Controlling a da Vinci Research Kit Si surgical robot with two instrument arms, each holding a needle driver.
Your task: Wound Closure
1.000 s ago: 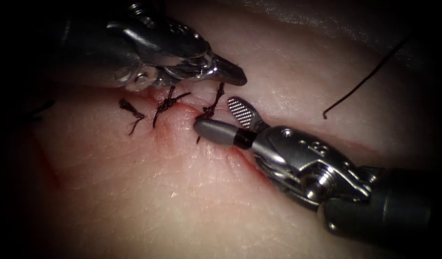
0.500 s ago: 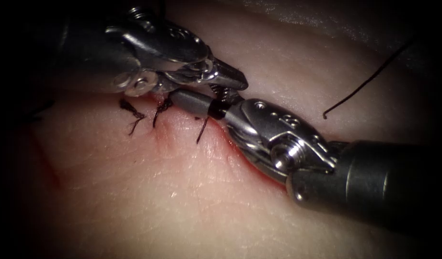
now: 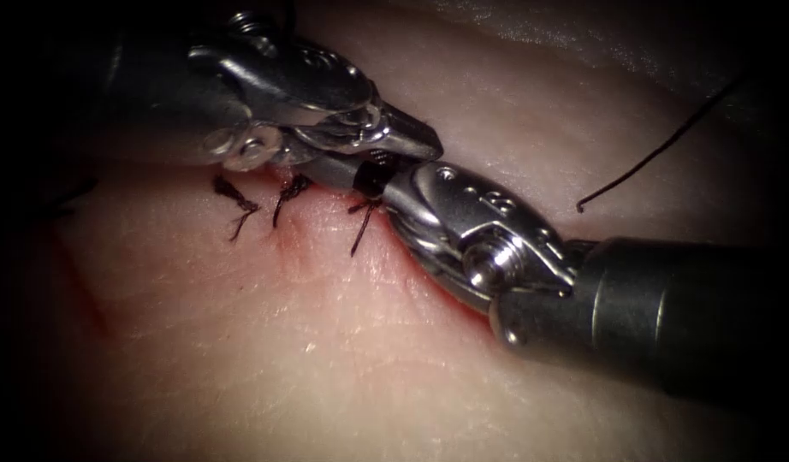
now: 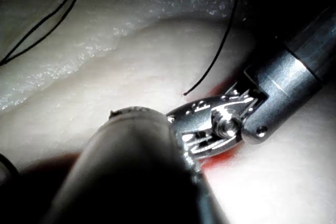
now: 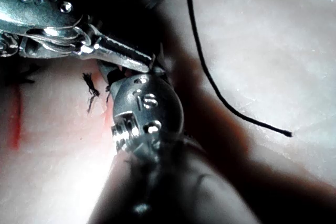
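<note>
Steel left tool (image 3: 403,137) pinches thread (image 3: 373,167) taut above knot (image 3: 364,205) — right tool (image 3: 343,174) fingers reach under, grip unclear — needle unseen.

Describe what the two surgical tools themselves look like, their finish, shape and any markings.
Both are polished silver metal. The left arm's tool has a rounded, riveted wrist housing tapering to a slim pointed tip. The right arm's tool has a domed silver wrist stamped with small characters, a round pivot screw, thin exposed cables, a black band behind its grey jaw, and a dark grey cylindrical shaft.
</note>
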